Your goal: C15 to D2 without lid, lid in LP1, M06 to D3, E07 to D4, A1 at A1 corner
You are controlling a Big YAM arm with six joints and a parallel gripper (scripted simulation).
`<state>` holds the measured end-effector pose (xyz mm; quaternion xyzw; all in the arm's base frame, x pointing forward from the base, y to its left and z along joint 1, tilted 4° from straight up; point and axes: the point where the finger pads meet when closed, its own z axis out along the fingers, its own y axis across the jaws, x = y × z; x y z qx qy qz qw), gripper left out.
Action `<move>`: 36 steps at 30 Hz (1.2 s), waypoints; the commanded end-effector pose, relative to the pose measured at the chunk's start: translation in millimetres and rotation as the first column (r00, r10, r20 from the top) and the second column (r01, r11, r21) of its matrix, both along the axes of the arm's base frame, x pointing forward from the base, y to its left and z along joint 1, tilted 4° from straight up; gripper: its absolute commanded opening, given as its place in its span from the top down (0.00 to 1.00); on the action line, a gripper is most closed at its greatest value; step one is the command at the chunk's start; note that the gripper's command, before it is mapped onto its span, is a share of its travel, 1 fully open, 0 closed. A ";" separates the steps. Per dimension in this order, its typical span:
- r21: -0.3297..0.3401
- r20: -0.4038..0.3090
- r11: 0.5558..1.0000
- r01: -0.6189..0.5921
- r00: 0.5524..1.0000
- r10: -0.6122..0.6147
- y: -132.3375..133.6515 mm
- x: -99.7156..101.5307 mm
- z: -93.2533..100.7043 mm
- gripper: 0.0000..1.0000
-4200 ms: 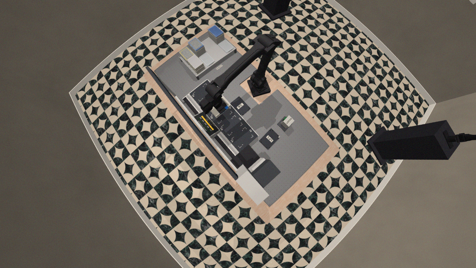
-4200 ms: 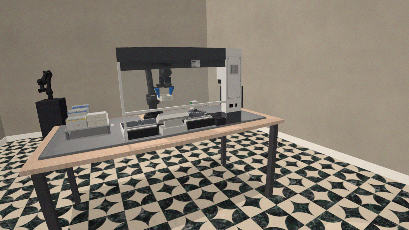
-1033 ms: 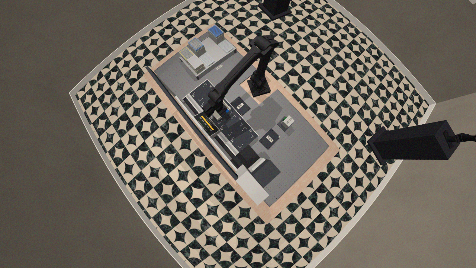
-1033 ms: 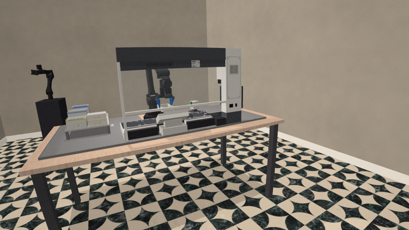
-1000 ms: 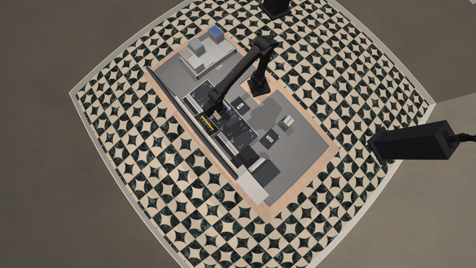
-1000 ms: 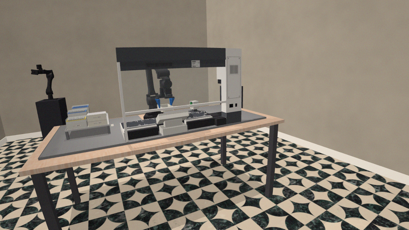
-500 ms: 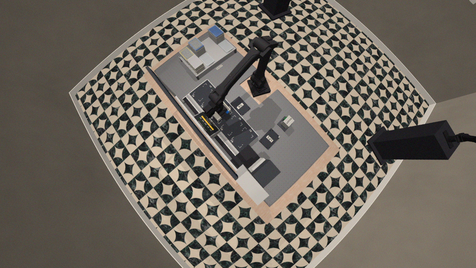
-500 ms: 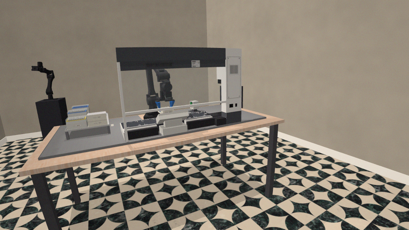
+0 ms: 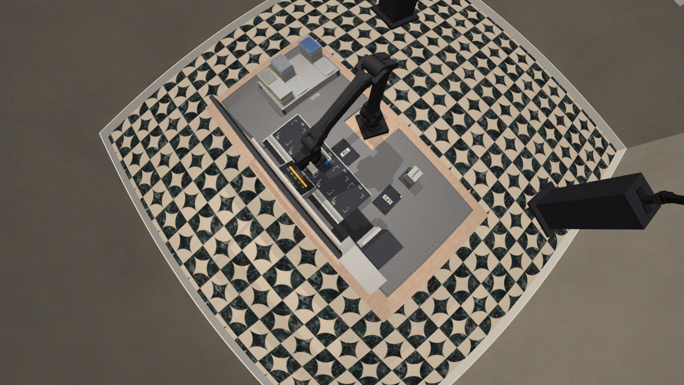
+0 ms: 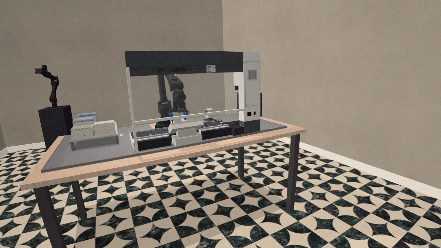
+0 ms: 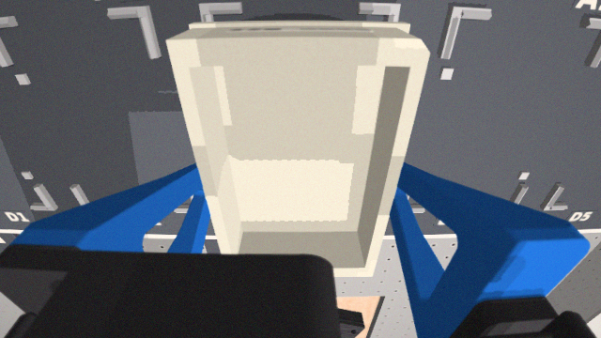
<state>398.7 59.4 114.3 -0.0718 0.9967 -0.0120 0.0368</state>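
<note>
Gripper (image 11: pixel 300 211) fingers clamped on both long sides of the open, empty cream reservoir M06 (image 11: pixel 296 141), held low over the dark deck (image 11: pixel 507 122) between its corner brackets.

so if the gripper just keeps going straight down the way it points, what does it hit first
Probably the dark deck plate. The gripper is shut on the open cream reservoir, which hangs above the bracketed positions between D1 and D5, so the reservoir's base would land first. Height is unclear.
</note>
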 end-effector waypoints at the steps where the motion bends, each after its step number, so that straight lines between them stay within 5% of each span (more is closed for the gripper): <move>1: 0.002 0.011 1.000 0.006 1.000 -0.006 -5.3 7.4 -5.8 1.00; 4: 0.002 0.011 1.000 0.006 1.000 -0.006 -5.4 7.5 -7.5 1.00; 5: 0.010 0.064 1.000 0.007 0.998 -0.007 -2.2 29.0 11.3 1.00; 8: 0.002 0.011 1.000 0.006 1.000 -0.006 -5.5 8.1 -14.2 1.00; 12: 0.002 0.011 1.000 0.006 1.000 -0.006 -5.6 8.3 -20.9 1.00; 15: 0.007 0.043 1.000 0.007 0.999 -0.008 -3.7 21.9 -10.1 1.00; 36: 0.007 0.043 1.000 0.002 0.999 -0.003 0.3 15.5 -5.7 1.00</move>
